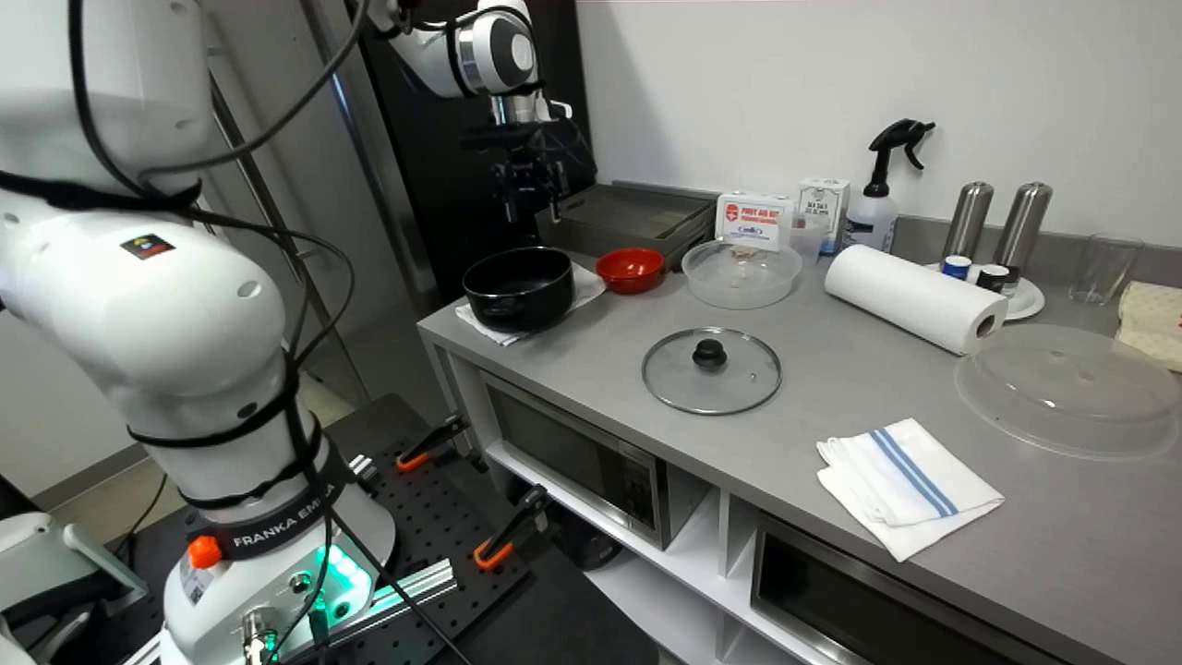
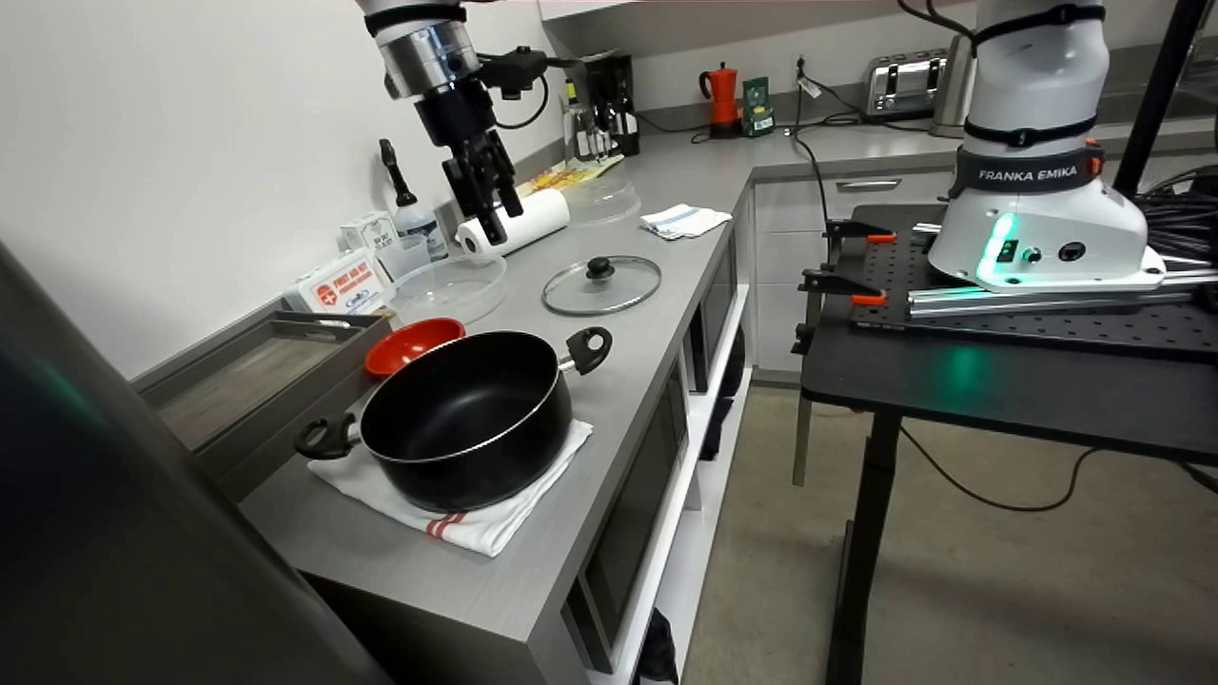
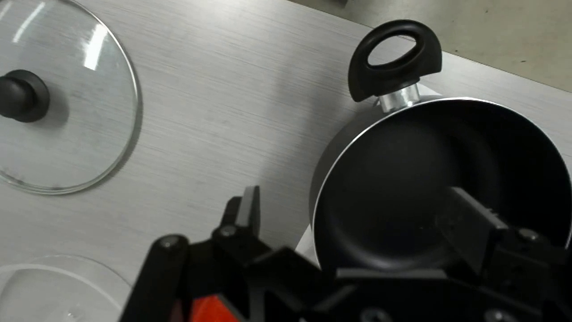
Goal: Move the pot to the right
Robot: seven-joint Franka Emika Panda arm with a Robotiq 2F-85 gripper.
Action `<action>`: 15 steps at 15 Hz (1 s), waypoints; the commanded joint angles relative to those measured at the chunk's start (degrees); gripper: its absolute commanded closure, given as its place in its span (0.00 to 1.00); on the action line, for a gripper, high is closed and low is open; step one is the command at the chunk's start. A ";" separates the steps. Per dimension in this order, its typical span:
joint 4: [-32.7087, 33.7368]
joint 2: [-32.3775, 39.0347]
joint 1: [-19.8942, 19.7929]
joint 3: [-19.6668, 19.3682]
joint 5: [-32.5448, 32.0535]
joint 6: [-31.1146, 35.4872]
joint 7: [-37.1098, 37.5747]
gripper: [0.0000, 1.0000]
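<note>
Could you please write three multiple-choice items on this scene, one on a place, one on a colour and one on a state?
1. Where does the pot sit?
A) On the glass lid
B) On a white cloth
C) Inside the gray tray

2. What colour is the bowl nearest the pot?
A) Red
B) Blue
C) Green

3. How does the gripper stand?
A) Shut on the pot
B) Shut on nothing
C) Open, holding nothing

1: B, as the cloth shows beneath the pot in both exterior views.
2: A, as both exterior views show it red.
3: C, as the fingers stand wide apart in the wrist view, gripping nothing.
</note>
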 commanded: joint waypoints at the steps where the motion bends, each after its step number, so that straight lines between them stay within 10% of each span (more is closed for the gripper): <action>1: 4.08 4.66 0.78 -0.44 3.84 -0.45 -2.78 0.00; 15: 9.75 17.51 3.56 -1.55 3.82 -0.09 -2.57 0.00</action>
